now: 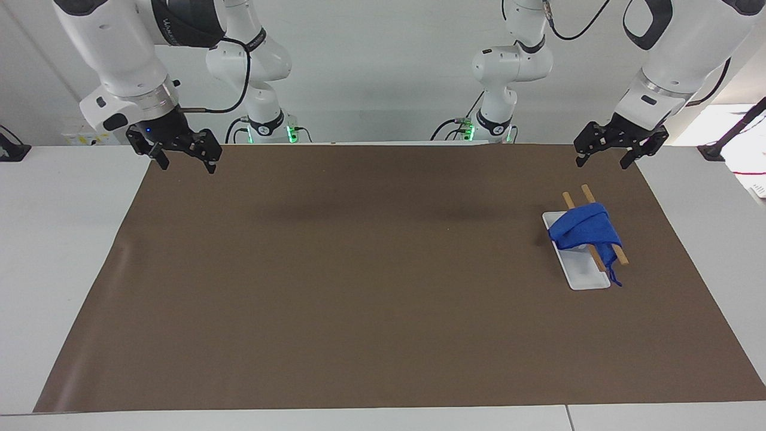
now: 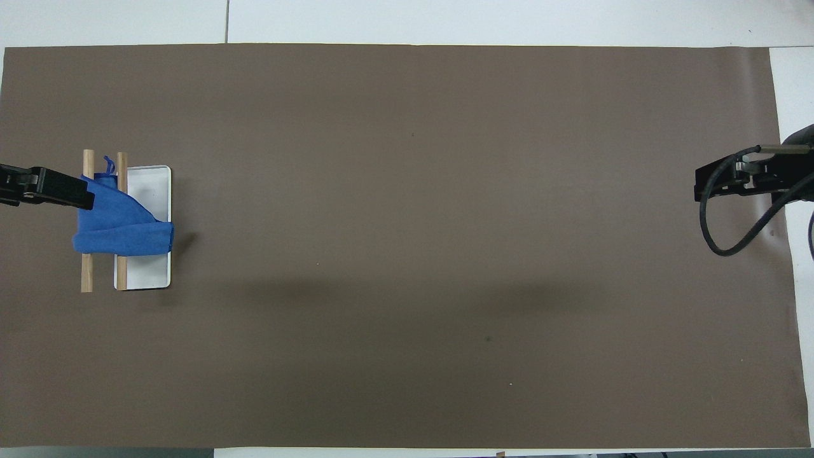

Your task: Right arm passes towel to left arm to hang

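Towel (image 1: 585, 228) draped over two wooden rods (image 1: 620, 257) above a white tray (image 1: 585, 278). Left tool (image 1: 605, 161), spread wide and empty, hangs near the rods; right tool (image 1: 185, 164), likewise wide and empty, hangs well apart at the bench's (image 1: 359, 269) other end.

We note one high camera facing the robots from six o'clock, one steeply overhead from twelve, both sharing the brown mat (image 1: 383, 275).

blue towel (image 2: 121, 224) draped over rack (image 2: 87, 273), white tray (image 2: 149, 273)
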Robot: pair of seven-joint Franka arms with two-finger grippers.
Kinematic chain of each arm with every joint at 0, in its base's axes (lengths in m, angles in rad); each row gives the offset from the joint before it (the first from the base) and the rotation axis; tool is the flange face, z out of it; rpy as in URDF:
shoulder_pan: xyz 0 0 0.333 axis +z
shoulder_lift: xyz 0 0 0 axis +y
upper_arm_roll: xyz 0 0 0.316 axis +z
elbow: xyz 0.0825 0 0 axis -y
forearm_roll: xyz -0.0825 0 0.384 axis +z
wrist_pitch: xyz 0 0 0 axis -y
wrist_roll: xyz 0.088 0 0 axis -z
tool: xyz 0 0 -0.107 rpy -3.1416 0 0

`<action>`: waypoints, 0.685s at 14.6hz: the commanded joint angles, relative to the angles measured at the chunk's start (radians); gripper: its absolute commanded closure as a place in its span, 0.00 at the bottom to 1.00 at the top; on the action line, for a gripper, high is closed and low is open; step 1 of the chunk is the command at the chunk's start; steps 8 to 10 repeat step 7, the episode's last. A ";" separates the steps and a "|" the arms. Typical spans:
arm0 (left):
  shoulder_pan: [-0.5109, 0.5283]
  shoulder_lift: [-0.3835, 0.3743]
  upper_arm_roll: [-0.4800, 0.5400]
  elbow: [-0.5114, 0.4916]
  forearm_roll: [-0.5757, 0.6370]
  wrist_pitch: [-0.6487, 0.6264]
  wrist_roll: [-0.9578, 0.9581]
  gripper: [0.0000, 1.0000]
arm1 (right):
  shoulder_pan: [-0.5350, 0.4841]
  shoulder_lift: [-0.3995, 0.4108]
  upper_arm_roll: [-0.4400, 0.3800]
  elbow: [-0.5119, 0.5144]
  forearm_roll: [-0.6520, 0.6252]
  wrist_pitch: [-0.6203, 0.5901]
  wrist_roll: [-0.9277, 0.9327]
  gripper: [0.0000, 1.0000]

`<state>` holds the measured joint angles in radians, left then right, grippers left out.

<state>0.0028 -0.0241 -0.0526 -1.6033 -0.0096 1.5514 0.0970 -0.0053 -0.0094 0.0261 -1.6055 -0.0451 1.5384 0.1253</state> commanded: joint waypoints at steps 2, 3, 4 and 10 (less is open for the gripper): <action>-0.009 -0.014 0.004 -0.007 0.000 -0.013 -0.008 0.00 | -0.001 -0.023 -0.002 -0.011 0.014 -0.003 -0.019 0.00; -0.009 -0.014 0.005 -0.007 0.000 -0.013 -0.006 0.00 | 0.001 -0.023 -0.002 -0.011 0.014 -0.003 -0.018 0.00; -0.007 -0.014 0.005 -0.007 0.000 -0.013 -0.006 0.00 | 0.001 -0.023 -0.002 -0.011 0.014 -0.001 -0.018 0.00; -0.007 -0.014 0.005 -0.007 0.000 -0.019 -0.006 0.00 | 0.002 -0.023 -0.002 -0.013 0.014 -0.003 -0.018 0.00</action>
